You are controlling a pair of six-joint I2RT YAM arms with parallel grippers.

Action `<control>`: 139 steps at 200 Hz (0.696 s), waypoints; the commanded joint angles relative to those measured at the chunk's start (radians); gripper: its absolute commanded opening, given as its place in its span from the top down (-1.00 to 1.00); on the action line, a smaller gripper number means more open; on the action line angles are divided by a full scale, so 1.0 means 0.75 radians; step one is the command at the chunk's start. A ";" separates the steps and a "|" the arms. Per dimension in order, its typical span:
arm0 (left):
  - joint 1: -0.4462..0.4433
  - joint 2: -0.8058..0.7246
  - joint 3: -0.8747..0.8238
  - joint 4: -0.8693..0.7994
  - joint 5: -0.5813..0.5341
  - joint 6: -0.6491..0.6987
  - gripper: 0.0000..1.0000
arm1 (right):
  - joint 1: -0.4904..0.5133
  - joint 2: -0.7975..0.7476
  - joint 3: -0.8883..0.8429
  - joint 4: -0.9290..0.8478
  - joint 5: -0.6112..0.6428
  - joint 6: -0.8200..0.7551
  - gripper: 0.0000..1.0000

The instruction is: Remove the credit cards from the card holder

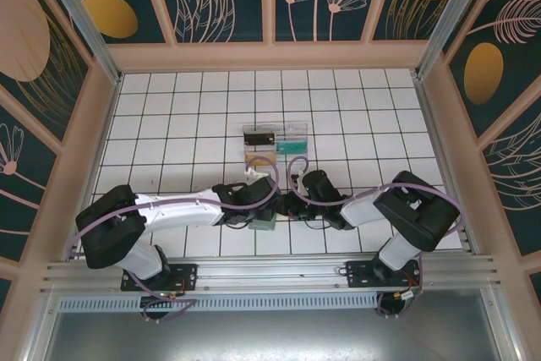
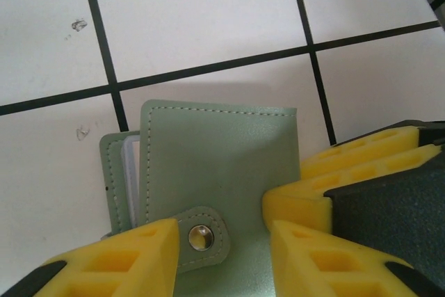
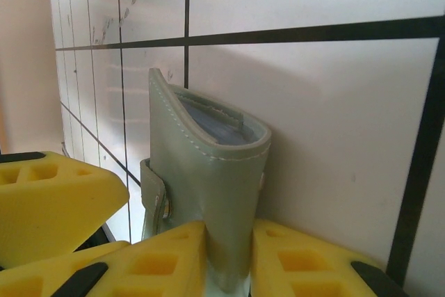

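Observation:
The card holder [image 2: 215, 165] is a grey-green folding wallet, folded shut, with a snap strap [image 2: 201, 236] across its cover. My left gripper [image 2: 222, 263] hangs open just above it, its yellow fingers on either side of the strap. My right gripper [image 3: 233, 266] is shut on the card holder [image 3: 205, 179] at one edge. Its fingers [image 2: 348, 172] show at the right of the left wrist view. A blue-grey inner pocket [image 3: 215, 124] shows at the gaping top; the credit cards inside are hidden. From above, both grippers meet over the card holder [image 1: 264, 226] near the front edge.
A clear plastic compartmented tray [image 1: 275, 143] stands just beyond the grippers, with a dark card [image 1: 260, 135] and a teal card [image 1: 290, 148] in it. White tiled table [image 1: 169, 124] stretches left, right and back to the wooden walls.

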State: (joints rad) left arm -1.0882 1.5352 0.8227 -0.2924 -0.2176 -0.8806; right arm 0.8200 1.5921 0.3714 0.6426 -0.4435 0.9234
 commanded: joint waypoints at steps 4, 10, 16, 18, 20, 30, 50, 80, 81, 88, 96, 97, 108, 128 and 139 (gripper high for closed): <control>0.005 0.096 0.020 -0.048 0.001 0.033 0.13 | 0.013 0.039 0.016 -0.047 0.041 -0.034 0.51; 0.005 0.107 0.023 -0.048 0.011 0.040 0.12 | 0.013 0.037 0.018 -0.047 0.041 -0.035 0.51; 0.006 0.116 0.028 -0.049 0.020 0.042 0.11 | 0.013 0.040 0.016 -0.045 0.041 -0.035 0.51; 0.005 0.118 0.027 -0.050 0.020 0.043 0.11 | 0.013 0.040 0.016 -0.045 0.041 -0.035 0.51; 0.005 0.120 0.026 -0.050 0.021 0.045 0.11 | 0.013 0.039 0.016 -0.044 0.041 -0.033 0.51; 0.005 0.129 0.024 -0.060 0.019 0.046 0.11 | 0.013 0.041 0.016 -0.042 0.039 -0.034 0.51; 0.005 0.100 0.007 -0.066 -0.003 0.037 0.13 | 0.006 0.040 0.014 -0.038 0.031 -0.037 0.51; 0.005 -0.039 -0.054 0.014 -0.017 0.034 0.13 | -0.029 0.002 0.015 -0.048 -0.006 -0.065 0.36; 0.005 -0.043 -0.054 0.016 -0.018 0.034 0.13 | -0.029 -0.001 0.015 -0.050 -0.006 -0.065 0.35; 0.007 -0.063 -0.061 0.027 -0.019 0.039 0.12 | -0.032 -0.021 0.016 -0.057 -0.004 -0.073 0.26; 0.006 -0.075 -0.059 0.030 -0.017 0.040 0.12 | -0.032 -0.047 0.022 -0.076 0.001 -0.086 0.21; 0.006 -0.075 -0.058 0.030 -0.017 0.039 0.12 | -0.032 -0.050 0.023 -0.080 0.001 -0.087 0.21; 0.007 -0.074 -0.054 0.030 -0.011 0.044 0.12 | -0.037 -0.083 0.036 -0.123 0.021 -0.105 0.16; 0.006 -0.061 -0.055 0.036 0.003 0.043 0.11 | -0.066 -0.120 0.057 -0.185 0.046 -0.120 0.14; 0.005 -0.059 -0.061 0.041 0.005 0.038 0.12 | -0.082 -0.123 0.070 -0.215 0.056 -0.126 0.13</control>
State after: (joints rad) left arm -1.0851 1.4635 0.8017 -0.2871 -0.2245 -0.8642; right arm 0.7898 1.5341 0.3866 0.5606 -0.4538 0.8761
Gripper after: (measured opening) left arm 0.441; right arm 0.429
